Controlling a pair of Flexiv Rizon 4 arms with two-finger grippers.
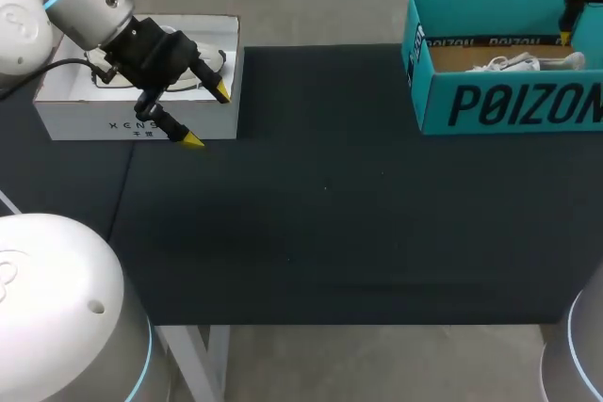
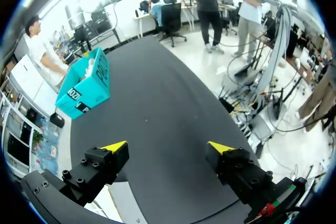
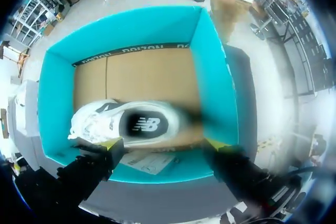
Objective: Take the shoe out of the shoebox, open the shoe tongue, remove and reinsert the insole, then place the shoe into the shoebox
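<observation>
The teal shoebox (image 1: 499,105) stands open at the table's far right. A white shoe (image 3: 126,124) sits upright on the box's cardboard floor, with the dark insole showing through its opening. My right gripper (image 3: 163,144) hangs over the box, open, its yellow tips apart above the shoe and the near wall. In the head view only one of its fingers (image 1: 568,18) shows, at the box's right end above the shoe (image 1: 513,64). My left gripper (image 1: 205,116) is open and empty at the far left. The shoebox (image 2: 84,87) lies well to the right of it.
A white open box (image 1: 94,110) stands at the back left, just behind my left gripper. A printed sheet (image 3: 149,162) lies inside the shoebox by the near wall. The black table top (image 1: 320,214) stretches between the two boxes.
</observation>
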